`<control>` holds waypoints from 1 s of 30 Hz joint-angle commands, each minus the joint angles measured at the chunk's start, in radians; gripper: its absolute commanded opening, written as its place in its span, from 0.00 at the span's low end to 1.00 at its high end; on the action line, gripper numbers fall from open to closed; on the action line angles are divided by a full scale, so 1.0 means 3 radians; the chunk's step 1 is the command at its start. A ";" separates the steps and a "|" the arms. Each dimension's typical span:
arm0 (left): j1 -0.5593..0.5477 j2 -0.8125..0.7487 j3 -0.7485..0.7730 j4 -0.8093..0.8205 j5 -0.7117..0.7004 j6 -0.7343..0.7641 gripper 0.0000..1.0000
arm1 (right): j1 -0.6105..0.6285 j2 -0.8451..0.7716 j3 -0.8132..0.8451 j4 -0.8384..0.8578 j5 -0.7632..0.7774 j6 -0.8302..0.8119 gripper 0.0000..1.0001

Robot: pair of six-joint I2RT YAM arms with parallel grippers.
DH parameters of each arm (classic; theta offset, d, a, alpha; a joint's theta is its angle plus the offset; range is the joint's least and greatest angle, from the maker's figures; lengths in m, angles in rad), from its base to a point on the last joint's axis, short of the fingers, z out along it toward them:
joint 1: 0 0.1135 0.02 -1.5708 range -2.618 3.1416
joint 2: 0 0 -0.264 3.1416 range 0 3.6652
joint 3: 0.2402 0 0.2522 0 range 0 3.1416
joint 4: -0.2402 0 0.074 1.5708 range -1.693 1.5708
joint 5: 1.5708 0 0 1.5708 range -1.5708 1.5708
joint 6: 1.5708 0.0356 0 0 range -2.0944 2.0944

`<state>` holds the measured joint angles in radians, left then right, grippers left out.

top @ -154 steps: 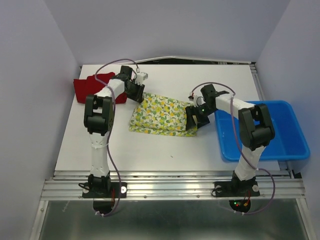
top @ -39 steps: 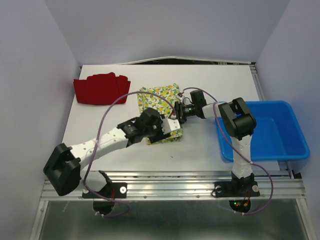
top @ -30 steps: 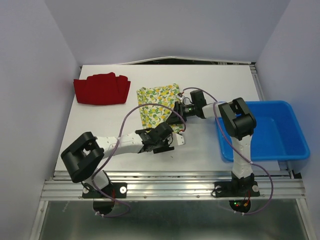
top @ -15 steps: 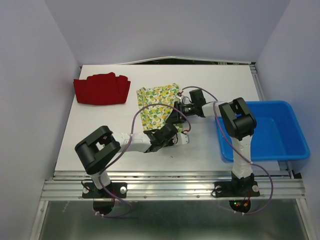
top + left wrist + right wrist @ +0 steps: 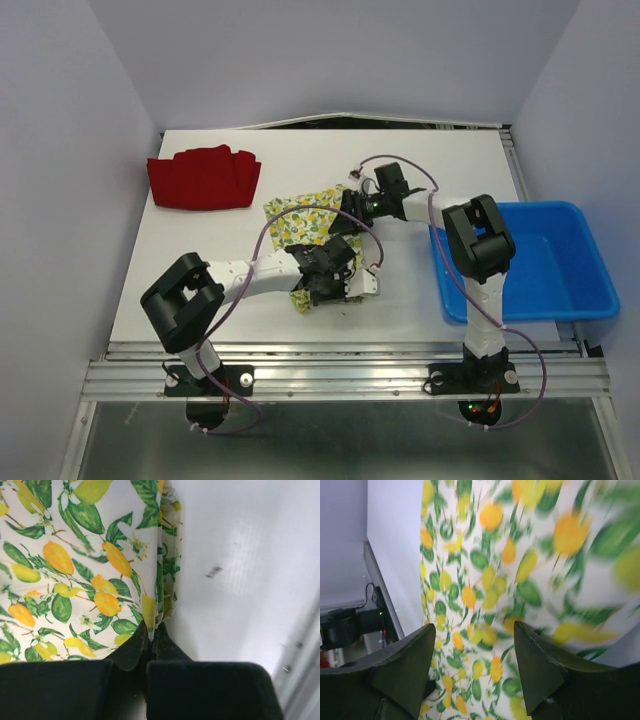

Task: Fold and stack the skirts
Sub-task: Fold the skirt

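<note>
I see the lemon skirt [image 5: 298,222] lying near the middle of the bench [image 5: 300,150], between my two arms. It is folded: in the left wrist view several layers of the printed cloth line up along one edge, with bare bench just beside that edge.

The left tool [image 5: 151,630] is pinched tight on that layered edge, at the middle of the skirt's near side. Its two dark fingers [image 5: 131,650] meet with only the cloth between them, so it is holding the lemon skirt. From above, the left arm reaches low across the front of the bench, and its wrist covers the near part of the cloth; a small bit of print shows just in front of it.

The right tool [image 5: 475,630] is over the skirt's right side. Its fingers [image 5: 400,665] stand well apart, with lemon print filling the gap beyond them. The picture there is blurred, and I cannot tell whether either finger touches the cloth. I see nothing gripped in it.

The red skirt [image 5: 205,178] lies flat at the far left of the bench, well apart from the lemon skirt and from both tools. Its far edge shows scalloped pleats.

A blue bin [image 5: 575,285] sits at the right edge of the bench, beside the right arm's upper link.
</note>
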<state>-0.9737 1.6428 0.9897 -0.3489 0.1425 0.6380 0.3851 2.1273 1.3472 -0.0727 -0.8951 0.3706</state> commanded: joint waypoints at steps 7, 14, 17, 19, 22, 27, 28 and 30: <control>0.0101 -0.0215 0.0397 -0.1311 0.1345 0.0128 0.00 | -0.0031 0.0343 0.1265 -0.0126 0.0197 -0.0351 0.76; 0.0280 -0.0087 0.0842 -0.1874 0.1821 0.0338 0.00 | 0.0030 0.0818 0.1640 -0.0182 0.0294 -0.0586 0.72; 0.0438 -0.0010 0.1108 -0.2094 0.1928 0.0414 0.00 | 0.0097 0.0891 0.1584 -0.0243 0.0202 -0.0672 0.62; 0.0566 0.0092 0.1266 -0.2252 0.1979 0.0486 0.00 | 0.0128 0.0891 0.1441 -0.0269 0.0060 -0.0693 0.54; 0.0847 0.0332 0.1685 -0.2554 0.2010 0.0639 0.00 | 0.0158 0.0769 0.1160 -0.0239 -0.0084 -0.0749 0.48; 0.1149 0.0680 0.2315 -0.2575 0.1729 0.0706 0.00 | 0.0220 0.0635 0.0920 -0.0407 -0.0156 -0.1000 0.44; 0.1170 0.0731 0.2391 -0.2575 0.1699 0.0711 0.00 | 0.0220 0.0635 0.0884 -0.0407 -0.0171 -0.1010 0.44; 0.1205 0.0879 0.2575 -0.2575 0.1632 0.0726 0.00 | 0.0220 0.0594 0.0792 -0.0412 -0.0207 -0.1041 0.43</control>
<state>-0.6228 1.8679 1.6524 -1.0679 0.6586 0.8131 0.4389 2.3394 1.6489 -0.1291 -0.9443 0.1226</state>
